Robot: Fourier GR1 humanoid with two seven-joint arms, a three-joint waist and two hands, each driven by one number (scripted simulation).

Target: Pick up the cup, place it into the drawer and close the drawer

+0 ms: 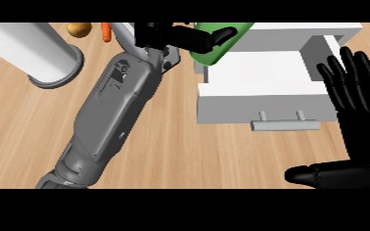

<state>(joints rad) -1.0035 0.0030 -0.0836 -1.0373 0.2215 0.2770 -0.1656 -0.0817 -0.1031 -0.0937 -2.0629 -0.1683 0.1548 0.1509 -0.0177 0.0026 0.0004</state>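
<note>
Head view shows the green cup (206, 56) at the top of the scene, lying tilted over the back left corner of the open drawer (253, 110), partly above the drawer's white inside and partly above its left wall. The left hand (173, 35) holds it, black fingers (213, 35) curled round its side. The grey left forearm (115, 107) runs up to it from the lower left; a small mark on the forearm's cover is too small to read, and the cup carries no legible writing. The drawer is pulled out toward the viewer from a white cabinet (303, 29), its grey bar handle (285, 125) at the near edge, and most of its floor to the right of the cup lies bare. The right hand (354, 127) rests open at the right edge, fingers straight and pointing up, just beside the drawer's right front corner. On the wooden counter (180, 151), a white cylinder (39, 54) stands at the upper left, well apart from the drawer, with a brown rounded item (80, 29) and a thin orange item (107, 32) at the top edge beyond it.
</note>
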